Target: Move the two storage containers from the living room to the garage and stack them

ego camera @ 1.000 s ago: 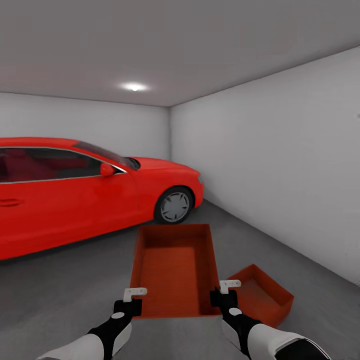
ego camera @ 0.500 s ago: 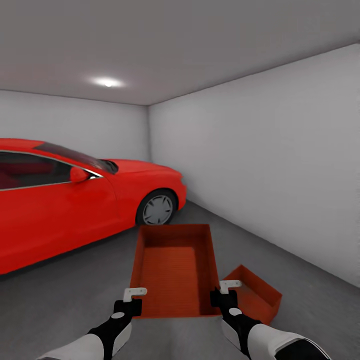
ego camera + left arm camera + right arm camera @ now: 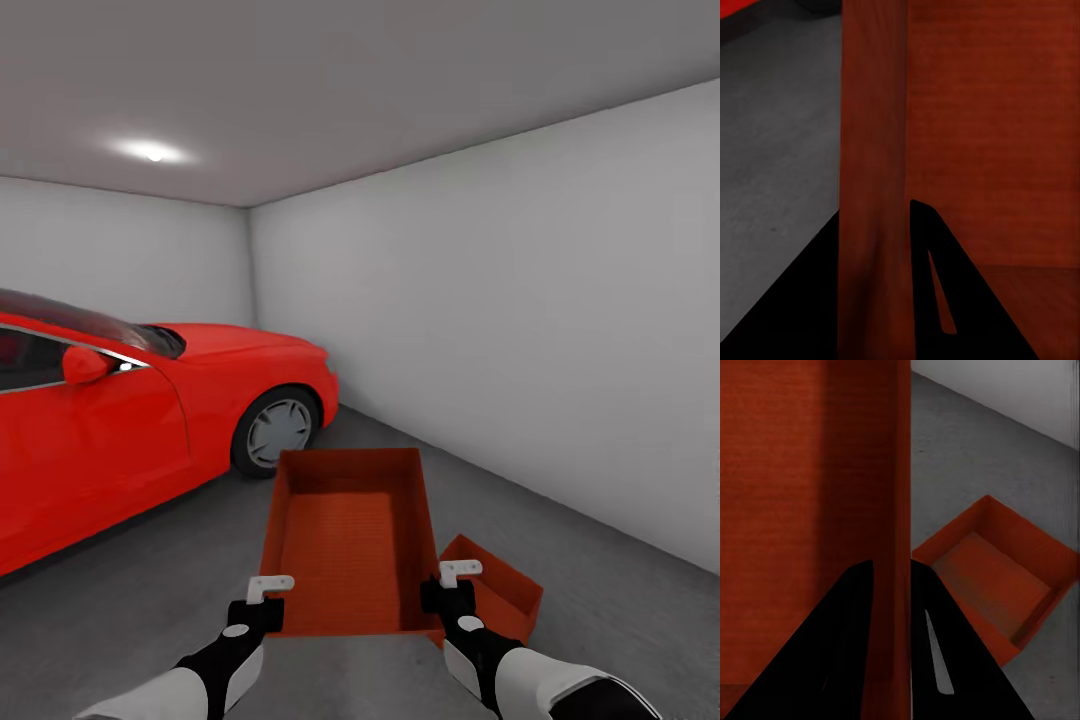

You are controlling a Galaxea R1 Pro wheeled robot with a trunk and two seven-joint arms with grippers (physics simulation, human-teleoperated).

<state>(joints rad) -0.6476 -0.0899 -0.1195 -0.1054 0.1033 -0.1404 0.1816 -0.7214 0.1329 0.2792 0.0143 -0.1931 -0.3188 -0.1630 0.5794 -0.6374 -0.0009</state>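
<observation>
I hold one orange-red storage container [image 3: 348, 540] in the air in front of me, open side up. My left gripper [image 3: 268, 592] is shut on its left wall [image 3: 874, 187], and my right gripper [image 3: 450, 582] is shut on its right wall [image 3: 902, 510]. The second storage container [image 3: 495, 590] rests on the dark grey garage floor [image 3: 130, 600], lower right of the held one and partly hidden behind it and my right arm. The right wrist view looks down into this second container [image 3: 994, 577].
A red car [image 3: 120, 420] stands at the left, its front wheel [image 3: 275, 432] close beyond the held container. A white-grey wall [image 3: 520, 320] runs along the right and another closes the back. Bare floor stretches ahead between car and wall.
The whole view has swung to the right: car, ceiling light and corner slid left in the picture. The floor container now sits closer under the held one. Both grips are unchanged.
</observation>
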